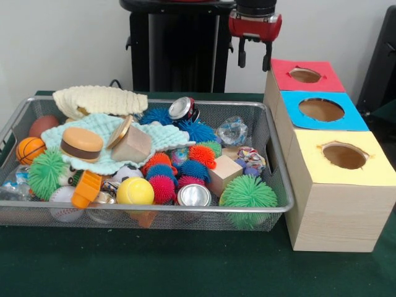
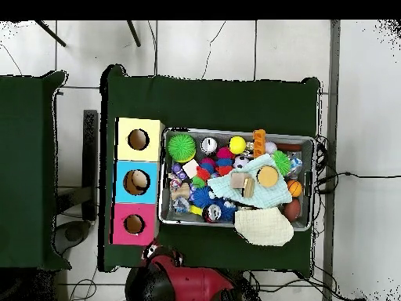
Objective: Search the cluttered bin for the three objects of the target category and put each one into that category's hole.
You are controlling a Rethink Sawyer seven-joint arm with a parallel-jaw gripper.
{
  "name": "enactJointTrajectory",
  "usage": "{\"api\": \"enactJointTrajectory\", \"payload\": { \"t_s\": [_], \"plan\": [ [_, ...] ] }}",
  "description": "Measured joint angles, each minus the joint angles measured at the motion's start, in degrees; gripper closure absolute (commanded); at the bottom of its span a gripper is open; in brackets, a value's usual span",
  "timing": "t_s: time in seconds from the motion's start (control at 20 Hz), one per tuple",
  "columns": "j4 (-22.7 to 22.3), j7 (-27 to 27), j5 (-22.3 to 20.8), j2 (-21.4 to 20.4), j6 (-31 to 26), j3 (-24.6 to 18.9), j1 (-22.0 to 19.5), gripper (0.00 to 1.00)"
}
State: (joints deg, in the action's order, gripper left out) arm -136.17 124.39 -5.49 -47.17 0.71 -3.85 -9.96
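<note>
The cluttered bin (image 1: 154,209) is a wide wire mesh tray on the green table, also seen in the overhead view (image 2: 235,132). It holds spiky balls such as a green one (image 1: 248,193), cans (image 1: 193,195), wooden blocks (image 1: 224,173), a toy burger (image 1: 81,143), a yellow ball (image 1: 135,191) and cloths (image 1: 99,99). To its right stand three wooden boxes with holes, topped red (image 1: 281,68), blue (image 1: 291,102) and yellow (image 1: 309,161). My gripper (image 1: 255,60) hangs open and empty above the table's far side, beside the red box and apart from the bin.
A mint cloth (image 1: 105,127) covers part of the bin's contents. A small basketball (image 1: 30,149) and a baseball (image 1: 62,198) lie at the bin's left end. The robot's black pedestal (image 1: 176,49) stands behind the table. Green table surface (image 1: 185,260) lies in front of the bin.
</note>
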Motion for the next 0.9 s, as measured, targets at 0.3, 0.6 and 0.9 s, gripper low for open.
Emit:
{"api": "enactJointTrajectory", "payload": {
  "t_s": [0.3,0.6,0.9],
  "plan": [
    [-0.6,0.0,0.3,2.9,0.1,0.2,-1.7,0.0],
    [-0.4,0.0,1.0,5.8,0.1,0.3,-3.6,0.0],
    [1.0,0.0,1.3,8.2,0.1,0.4,-4.2,0.0]
  ]
}}
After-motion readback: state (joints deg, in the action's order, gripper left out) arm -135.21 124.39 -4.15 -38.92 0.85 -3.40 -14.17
